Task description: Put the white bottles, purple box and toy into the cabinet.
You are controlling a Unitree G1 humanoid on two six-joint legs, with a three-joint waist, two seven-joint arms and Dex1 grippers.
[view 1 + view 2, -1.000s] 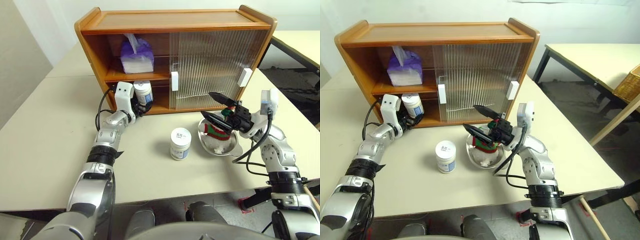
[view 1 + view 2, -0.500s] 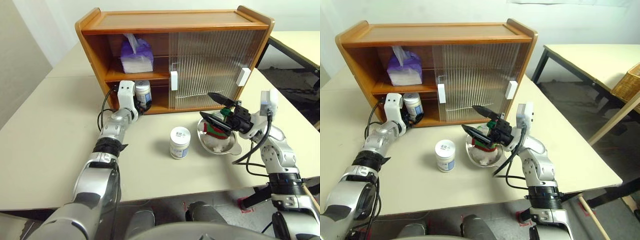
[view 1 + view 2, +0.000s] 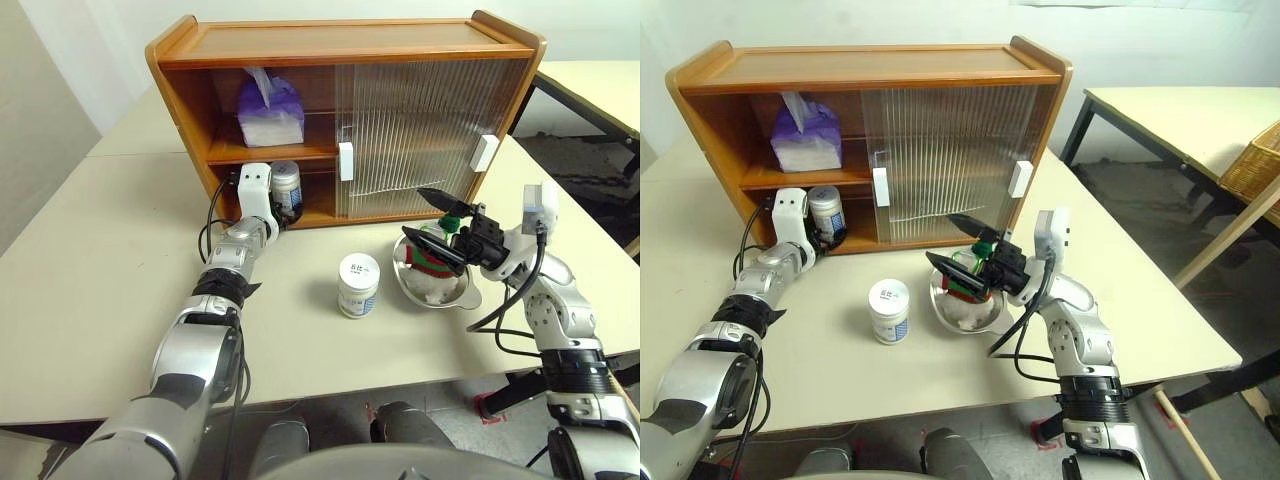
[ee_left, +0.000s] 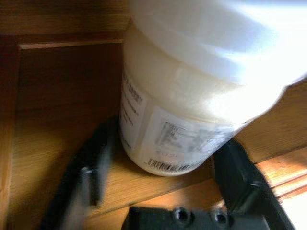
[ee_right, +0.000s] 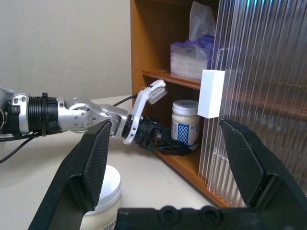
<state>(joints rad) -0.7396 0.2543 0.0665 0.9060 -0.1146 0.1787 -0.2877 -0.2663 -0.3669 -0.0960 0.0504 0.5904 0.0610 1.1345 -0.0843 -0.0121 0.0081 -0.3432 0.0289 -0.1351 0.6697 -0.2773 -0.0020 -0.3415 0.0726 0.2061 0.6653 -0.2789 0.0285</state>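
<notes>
Left end effector at the lower shelf, a bottle between its spread fingers

The left end effector (image 4: 158,191) stands wide around a white bottle (image 3: 286,187) on the cabinet (image 3: 340,45) lower shelf; contact is unclear. The right end effector (image 5: 168,163) hangs wide open and empty over the toy (image 3: 432,262), partly hiding it in its metal dish (image 3: 462,296). The second bottle (image 3: 358,285) stands on the bench (image 3: 90,290); purple box (image 3: 271,112) on the upper shelf, far left.
</notes>
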